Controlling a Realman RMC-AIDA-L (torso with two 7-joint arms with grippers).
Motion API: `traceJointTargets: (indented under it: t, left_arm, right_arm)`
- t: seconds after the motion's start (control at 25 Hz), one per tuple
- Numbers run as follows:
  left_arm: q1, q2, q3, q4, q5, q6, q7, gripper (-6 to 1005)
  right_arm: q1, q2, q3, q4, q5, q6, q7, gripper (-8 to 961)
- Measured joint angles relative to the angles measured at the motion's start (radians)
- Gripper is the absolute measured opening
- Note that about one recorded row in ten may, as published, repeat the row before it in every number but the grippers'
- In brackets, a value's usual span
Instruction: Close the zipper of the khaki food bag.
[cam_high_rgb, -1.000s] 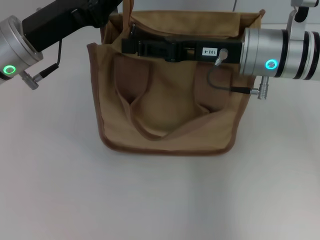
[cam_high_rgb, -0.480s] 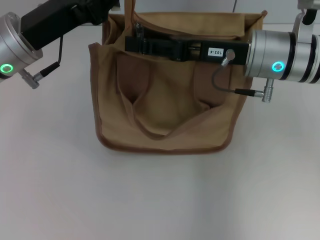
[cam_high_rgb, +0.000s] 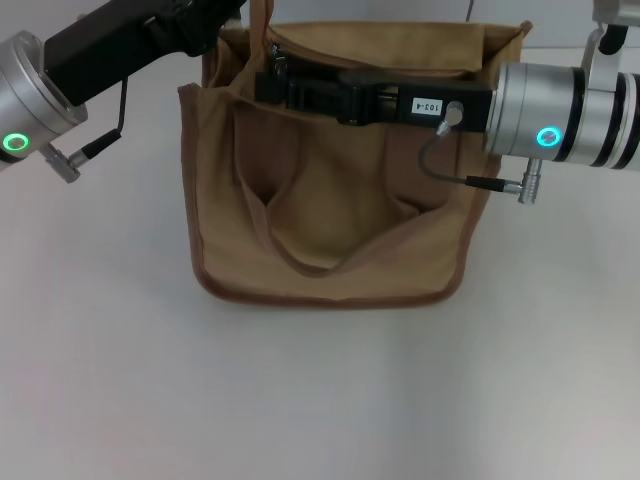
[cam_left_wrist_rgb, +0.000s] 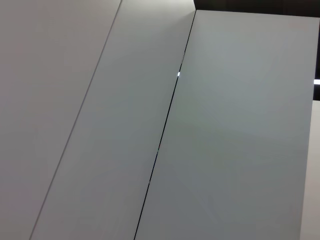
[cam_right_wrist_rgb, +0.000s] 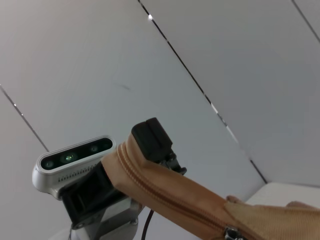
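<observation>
The khaki food bag (cam_high_rgb: 330, 215) stands upright in the middle of the table, its handles hanging down the front. My left gripper (cam_high_rgb: 212, 18) reaches in from the upper left and is shut on the bag's top left corner; the right wrist view shows its black finger (cam_right_wrist_rgb: 152, 137) at the end of the bag (cam_right_wrist_rgb: 170, 197). My right gripper (cam_high_rgb: 271, 74) lies across the bag's top, its tip near the left end. The zipper (cam_right_wrist_rgb: 167, 192) runs from that corner to the silver pull tab (cam_right_wrist_rgb: 231, 233), which my right gripper is closing on but does not yet hold. The left wrist view shows neither bag nor gripper.
A white table (cam_high_rgb: 320, 400) lies around and in front of the bag. The left wrist camera housing (cam_right_wrist_rgb: 75, 156) sits just behind the held corner. A grey cable (cam_high_rgb: 445, 165) loops off my right wrist against the bag's right side.
My right arm drew back to the right along the bag's top, then eased slightly left again. The bag's top shifted a little with it. The left arm held still.
</observation>
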Motion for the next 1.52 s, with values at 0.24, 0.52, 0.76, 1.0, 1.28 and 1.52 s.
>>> traceJointTargets:
  t: [0.24, 0.52, 0.76, 1.0, 1.28, 1.52]
  left_arm:
    - [0.004, 0.000, 0.002, 0.000, -0.001, 0.000, 0.001, 16]
    - [0.007, 0.000, 0.002, 0.001, -0.001, -0.001, 0.003, 16]
    - [0.010, 0.000, -0.001, -0.002, -0.001, -0.004, 0.010, 16]
    - [0.034, 0.004, -0.007, -0.027, -0.013, -0.046, 0.051, 15]
    - [0.068, 0.007, -0.008, -0.026, -0.053, -0.079, 0.058, 15]
    - [0.095, 0.008, -0.009, -0.027, -0.099, -0.083, 0.074, 15]
  right_arm:
    - [-0.004, 0.001, -0.005, 0.016, 0.027, -0.014, -0.071, 388]
    - [-0.003, 0.001, -0.006, 0.019, 0.036, -0.027, -0.072, 118]
    - [0.004, -0.002, -0.013, 0.016, 0.019, -0.029, -0.072, 2]
    - [-0.023, -0.003, -0.006, 0.012, 0.022, -0.032, -0.068, 2]
    - [-0.044, -0.007, -0.004, 0.004, 0.017, -0.044, -0.048, 2]
    - [-0.063, -0.016, 0.011, -0.009, 0.016, -0.038, -0.034, 2]
